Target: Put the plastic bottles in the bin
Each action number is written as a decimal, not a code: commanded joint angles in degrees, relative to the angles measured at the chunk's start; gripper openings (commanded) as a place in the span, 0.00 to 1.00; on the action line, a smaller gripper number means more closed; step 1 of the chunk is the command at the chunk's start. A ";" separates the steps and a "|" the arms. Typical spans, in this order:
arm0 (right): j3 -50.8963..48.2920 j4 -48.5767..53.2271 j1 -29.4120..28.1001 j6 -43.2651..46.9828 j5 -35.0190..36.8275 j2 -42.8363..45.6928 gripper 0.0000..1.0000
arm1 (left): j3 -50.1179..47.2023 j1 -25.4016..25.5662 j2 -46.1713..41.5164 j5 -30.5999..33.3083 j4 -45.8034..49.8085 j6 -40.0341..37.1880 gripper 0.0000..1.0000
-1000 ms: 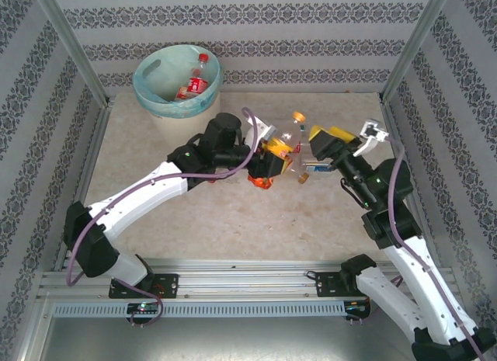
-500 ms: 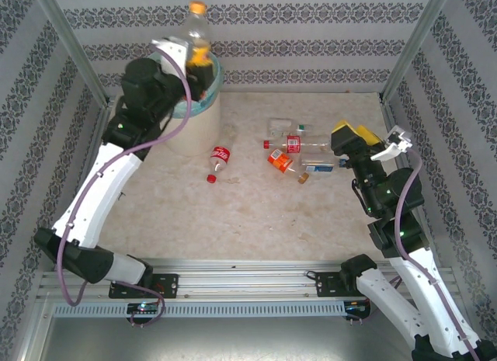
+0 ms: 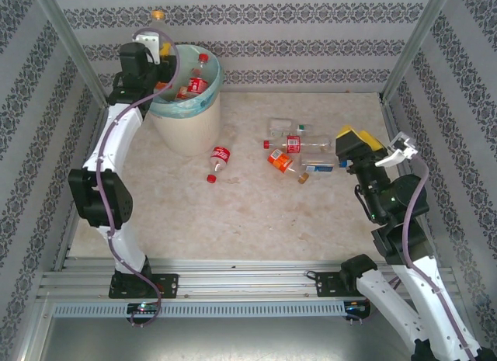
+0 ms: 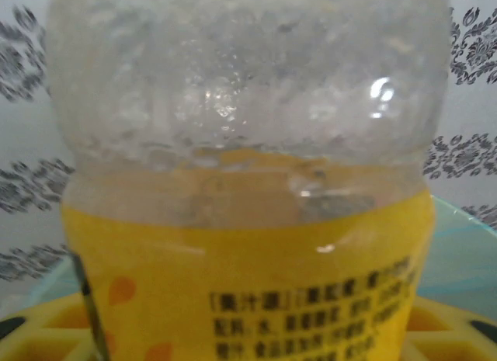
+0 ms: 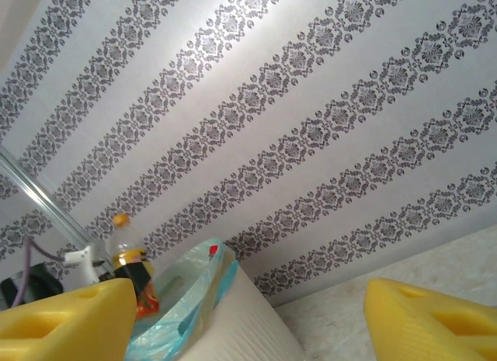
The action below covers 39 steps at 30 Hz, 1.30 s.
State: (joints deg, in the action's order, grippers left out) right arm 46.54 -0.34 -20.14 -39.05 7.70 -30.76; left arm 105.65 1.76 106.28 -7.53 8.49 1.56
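The left tool (image 4: 248,341) was closed on the orange-capped bottle (image 4: 248,136), which had been carried up from the table (image 3: 233,221) to the far left rim of the bin (image 3: 186,132); a drop was judged near. The right tool (image 5: 248,322) was held open and empty. Black Chinese print on the yellow label (image 4: 248,275) could not be surely read. Other bottles (image 3: 291,147) remained on the table.
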 commanded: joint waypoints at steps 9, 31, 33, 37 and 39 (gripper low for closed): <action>-0.75 2.65 -0.65 -0.46 1.09 3.29 0.78 | 1.84 0.00 -3.45 0.59 -3.41 1.36 0.73; -1.24 1.42 -0.60 0.90 1.65 -1.27 0.77 | 9.23 0.00 -1.13 -0.97 4.19 -1.05 0.72; -1.12 1.18 -0.65 0.81 1.50 -1.77 0.77 | 12.85 0.00 0.88 -1.75 8.36 -0.40 0.71; -1.63 1.01 -0.61 0.70 1.53 -2.28 0.77 | 16.65 0.08 3.40 -4.67 14.24 1.62 0.68; -1.40 1.87 -0.65 0.61 1.89 -2.94 0.76 | 16.27 0.09 3.52 -5.87 14.60 2.29 0.68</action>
State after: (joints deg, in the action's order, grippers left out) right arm 44.60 3.18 -20.14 -38.98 9.19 -33.34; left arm 121.23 1.80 107.74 -10.46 17.21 2.15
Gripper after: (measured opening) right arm 0.768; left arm 0.681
